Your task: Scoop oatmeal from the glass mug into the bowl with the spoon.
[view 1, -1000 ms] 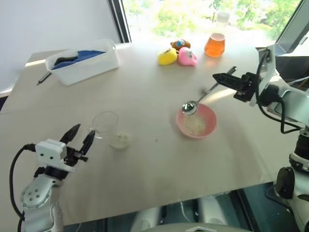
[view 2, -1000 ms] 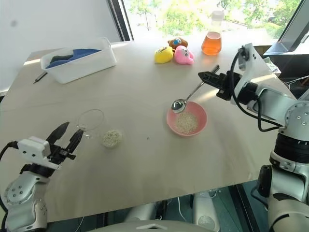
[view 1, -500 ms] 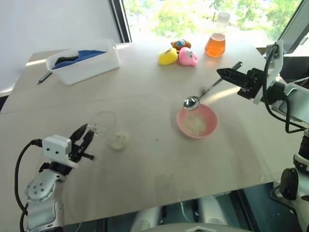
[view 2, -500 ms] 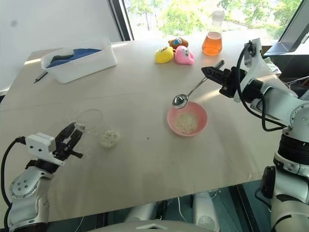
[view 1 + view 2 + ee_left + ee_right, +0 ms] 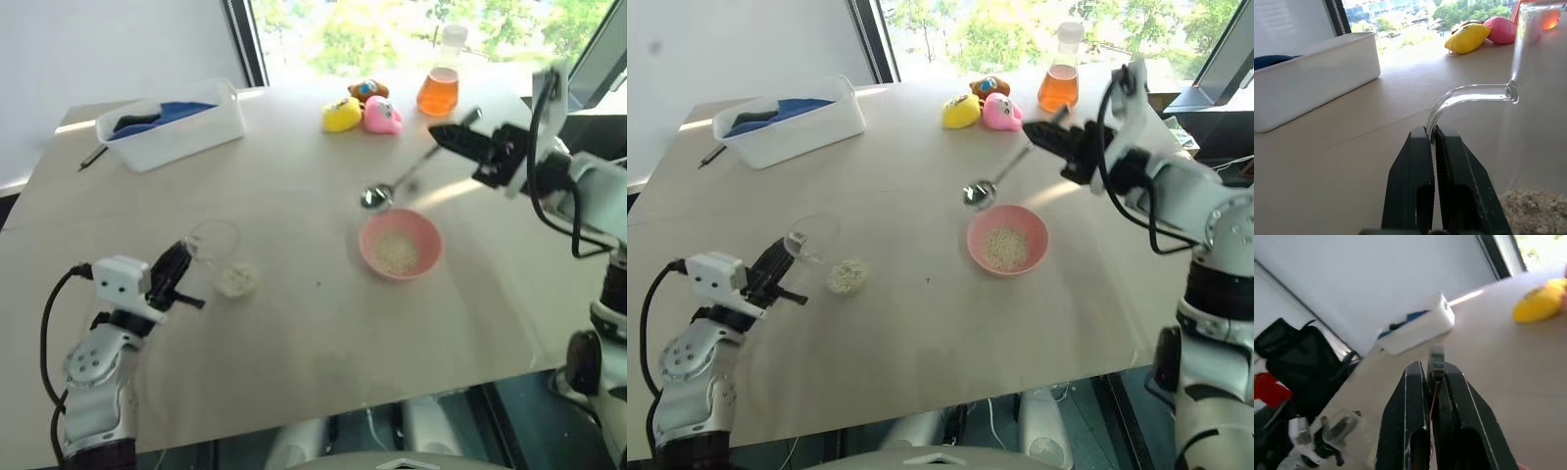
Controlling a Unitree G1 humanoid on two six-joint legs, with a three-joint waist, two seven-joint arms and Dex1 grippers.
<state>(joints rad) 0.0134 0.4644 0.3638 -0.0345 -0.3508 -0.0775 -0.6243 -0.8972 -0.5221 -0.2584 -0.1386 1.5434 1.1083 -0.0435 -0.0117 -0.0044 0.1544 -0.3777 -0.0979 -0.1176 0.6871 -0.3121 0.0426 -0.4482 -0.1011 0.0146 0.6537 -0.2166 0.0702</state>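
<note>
Glass is hard to read here: the glass mug [image 5: 214,242] shows as a faint outline on the table [image 5: 294,333], its handle pinched between the closed fingers of the left gripper [image 5: 1432,134]. Oatmeal [image 5: 236,280] lies in the bottom of the mug and in the pink bowl [image 5: 400,245]. The right gripper [image 5: 443,133], clamped on the spoon [image 5: 377,196], holds it blurred above the table beyond the bowl.

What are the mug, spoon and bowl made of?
Glass mug: clear glass, see-through wall and handle. Spoon: shiny silver, likely polished metal; its head mirrors light. Bowl: glossy pink, plastic or glazed ceramic; can't tell which.
</note>
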